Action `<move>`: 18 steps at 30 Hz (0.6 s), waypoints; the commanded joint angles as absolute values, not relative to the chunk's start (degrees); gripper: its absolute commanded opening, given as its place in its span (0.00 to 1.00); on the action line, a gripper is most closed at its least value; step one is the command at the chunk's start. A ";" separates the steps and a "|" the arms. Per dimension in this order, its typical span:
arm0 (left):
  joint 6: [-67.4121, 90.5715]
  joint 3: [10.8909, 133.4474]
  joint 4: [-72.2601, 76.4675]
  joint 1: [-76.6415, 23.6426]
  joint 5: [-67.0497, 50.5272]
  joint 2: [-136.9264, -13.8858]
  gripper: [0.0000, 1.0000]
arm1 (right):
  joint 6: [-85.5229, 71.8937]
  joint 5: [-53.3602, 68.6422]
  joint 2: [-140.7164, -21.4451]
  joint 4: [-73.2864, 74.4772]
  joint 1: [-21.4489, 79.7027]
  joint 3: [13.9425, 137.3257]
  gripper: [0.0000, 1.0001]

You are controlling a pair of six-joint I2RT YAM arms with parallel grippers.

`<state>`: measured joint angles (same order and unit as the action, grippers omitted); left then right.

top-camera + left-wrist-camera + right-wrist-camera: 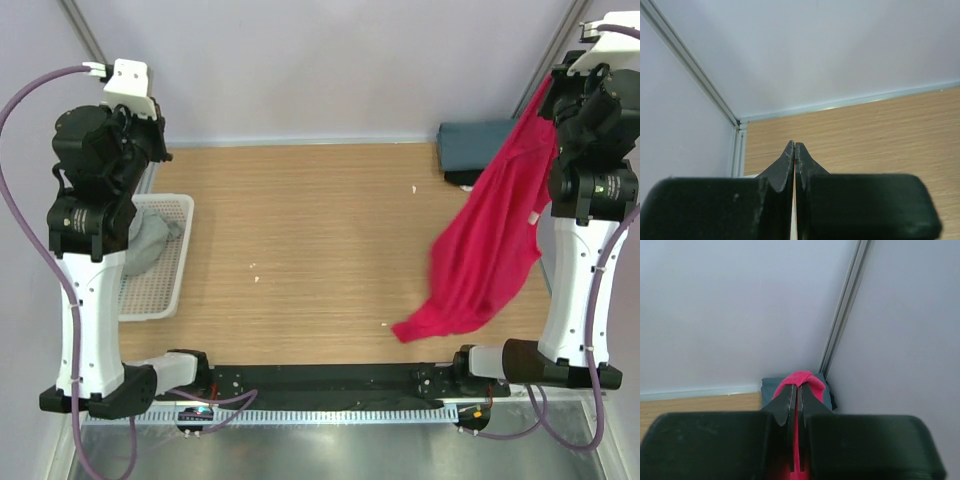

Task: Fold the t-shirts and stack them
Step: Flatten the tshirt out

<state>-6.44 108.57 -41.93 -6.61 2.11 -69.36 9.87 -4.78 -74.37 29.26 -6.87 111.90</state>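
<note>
The right hand (796, 389) pinches a thin fold of the red t-shirt (490, 250), the left hand (794, 146) clenched empty; its hanging weight could pull it free.

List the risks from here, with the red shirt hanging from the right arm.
1. The right tool pinches only a narrow fold of the red t-shirt; it may slip free.
2. The shirt hangs bunched, its low end reaching the table; it may land crumpled.
3. It drapes beside the slate-blue t-shirt and could drag that askew.
</note>
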 commanded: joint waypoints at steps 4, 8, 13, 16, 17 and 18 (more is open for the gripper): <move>-1.43 99.45 -38.41 -6.24 -4.11 -67.85 0.03 | 6.33 1.73 -71.03 27.16 -7.12 109.99 0.01; 3.06 87.49 -37.97 -6.42 -17.82 -69.77 0.17 | 5.72 5.96 -69.35 25.93 -7.12 99.18 0.01; 6.68 78.06 -35.52 -6.24 -19.88 -71.63 0.46 | 3.70 18.61 -76.01 31.10 -6.77 102.18 0.01; 6.68 71.74 -29.81 -6.33 -12.25 -68.21 0.62 | 2.72 26.35 -82.25 35.67 -2.66 111.66 0.01; 6.16 70.59 -27.45 -6.33 -11.00 -66.64 0.66 | 2.81 28.46 -83.05 35.34 -1.77 113.36 0.01; 5.37 68.66 -26.90 -6.33 -9.94 -65.93 0.72 | 1.59 32.39 -83.06 33.85 -0.97 114.34 0.01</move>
